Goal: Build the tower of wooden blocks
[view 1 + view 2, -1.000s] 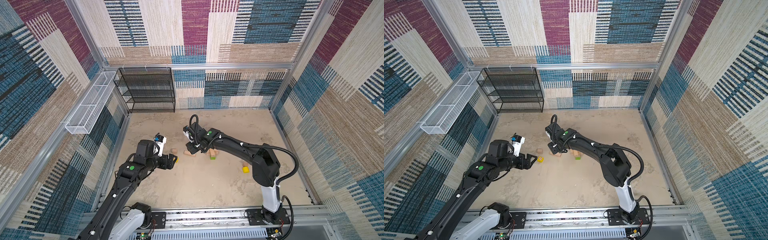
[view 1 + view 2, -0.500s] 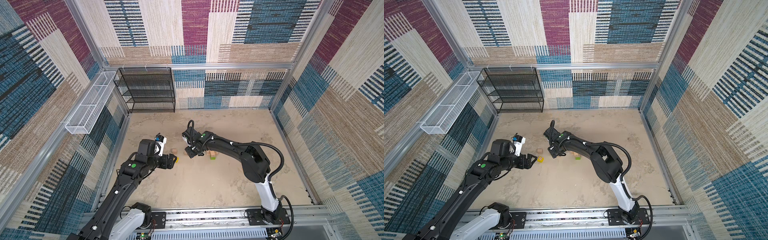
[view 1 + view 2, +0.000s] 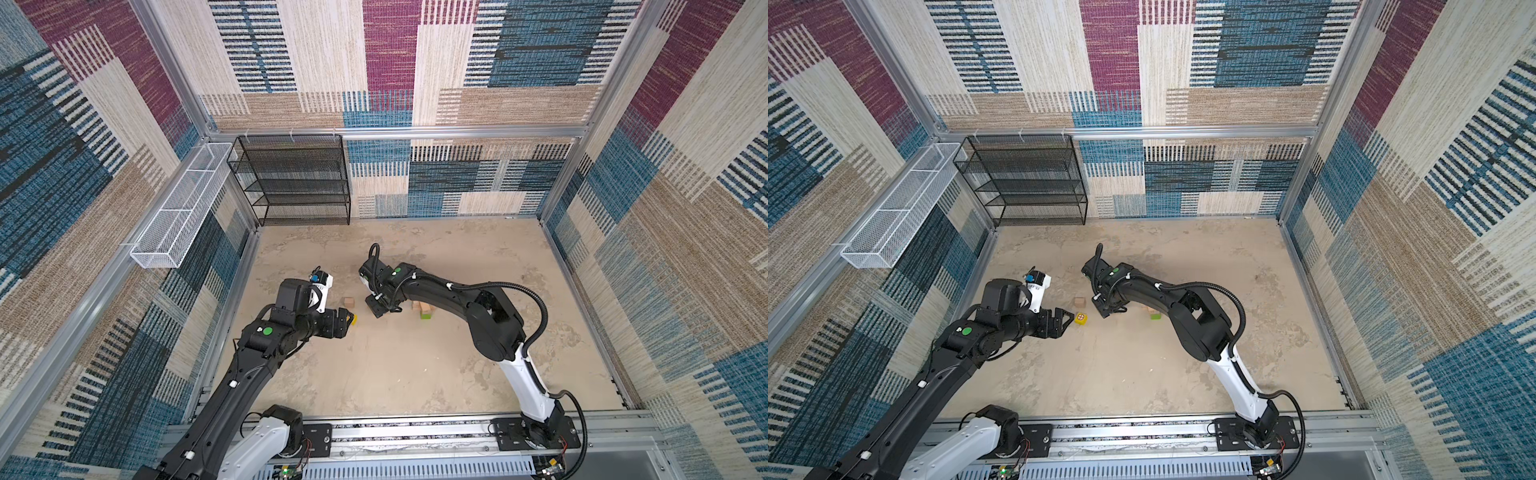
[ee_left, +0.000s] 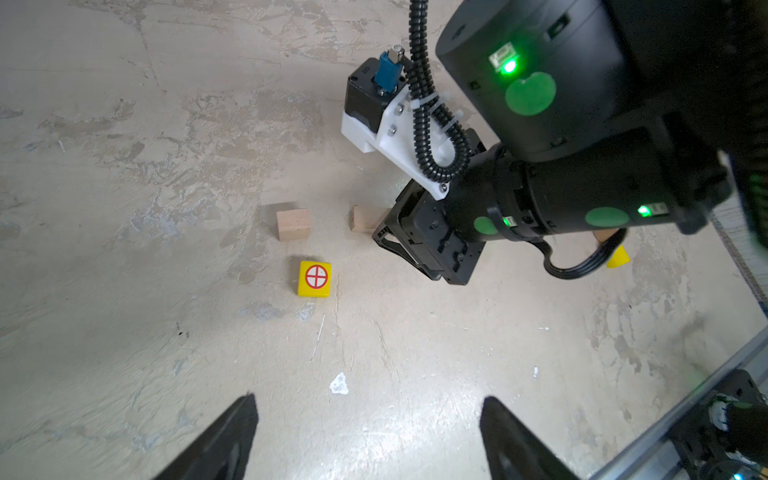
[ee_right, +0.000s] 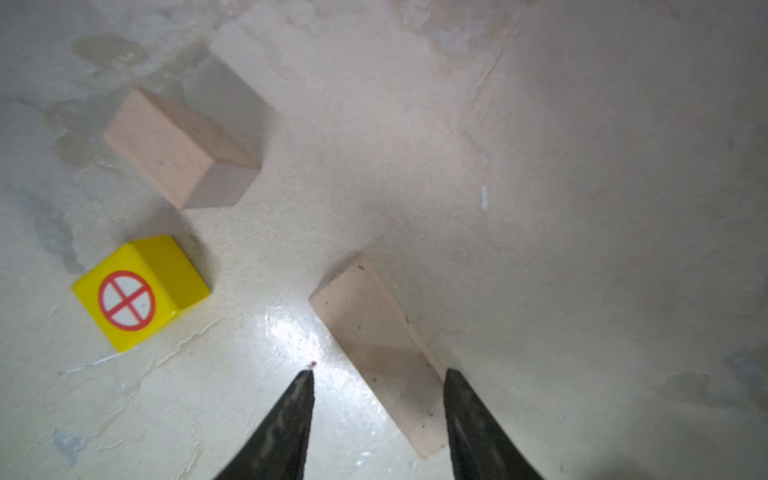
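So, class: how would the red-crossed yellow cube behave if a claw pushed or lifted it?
Probably slides rather than rolls: the yellow cube sits on a flat face. Its glossy paint might slip in a grip. A small solid block, so likely rigid and light.

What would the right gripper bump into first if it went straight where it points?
Most likely the flat tan wood brick. The right gripper points down with its open jaws either side of the brick's end, so the brick lies between them. How high it hangs is unclear.

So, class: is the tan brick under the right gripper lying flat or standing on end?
Lying flat: in the right wrist view the tan brick rests broad face up on the floor, between the right gripper's parted fingertips.
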`<state>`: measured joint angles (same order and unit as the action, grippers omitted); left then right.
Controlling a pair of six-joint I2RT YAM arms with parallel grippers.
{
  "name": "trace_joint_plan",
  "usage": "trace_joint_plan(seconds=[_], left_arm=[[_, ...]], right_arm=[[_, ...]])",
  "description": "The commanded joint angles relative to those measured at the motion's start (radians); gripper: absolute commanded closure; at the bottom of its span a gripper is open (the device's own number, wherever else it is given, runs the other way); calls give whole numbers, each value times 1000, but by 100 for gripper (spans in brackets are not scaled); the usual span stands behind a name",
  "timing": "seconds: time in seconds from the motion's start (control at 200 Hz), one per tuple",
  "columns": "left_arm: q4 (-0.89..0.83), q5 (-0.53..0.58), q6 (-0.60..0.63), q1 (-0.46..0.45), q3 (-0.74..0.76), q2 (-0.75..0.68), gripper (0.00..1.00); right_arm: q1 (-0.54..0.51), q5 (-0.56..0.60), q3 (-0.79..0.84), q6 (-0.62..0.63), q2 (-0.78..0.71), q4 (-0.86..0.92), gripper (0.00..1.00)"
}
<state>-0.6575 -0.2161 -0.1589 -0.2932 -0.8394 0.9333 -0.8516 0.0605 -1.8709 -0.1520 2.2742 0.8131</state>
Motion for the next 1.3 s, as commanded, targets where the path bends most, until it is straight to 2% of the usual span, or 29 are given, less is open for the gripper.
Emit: trace_joint_plan(seconds=[0.0,0.175,0.436,0.581,0.841,1.092,1.172,1.292], left_arm=[[-8,6,9,-1,-3,1,11],[-10,8,7,0,-1,1,11],[-10,4,9,-1,-2,0,11],[-10,4,10,0,-3,0,11],[-13,3,7,-1,-3,-5,11],[-11,-5,5,-1,-1,0,11],[-12,-6,5,-1,-3,-1,11],[-12,-6,6,-1,-2,-1,11]], right_arm=[[-1,10,-19,6,14,28,52],[-1,-6,-17,12,13,33,60],[-3,-20,-20,13,0,39,60],[-4,24,-17,11,-16,24,53],[-4,57,-21,14,11,40,50],[-4,0,14,3,2,22,59],[-4,-3,26,3,-11,12,68],[-4,-5,39,5,-27,2,74]])
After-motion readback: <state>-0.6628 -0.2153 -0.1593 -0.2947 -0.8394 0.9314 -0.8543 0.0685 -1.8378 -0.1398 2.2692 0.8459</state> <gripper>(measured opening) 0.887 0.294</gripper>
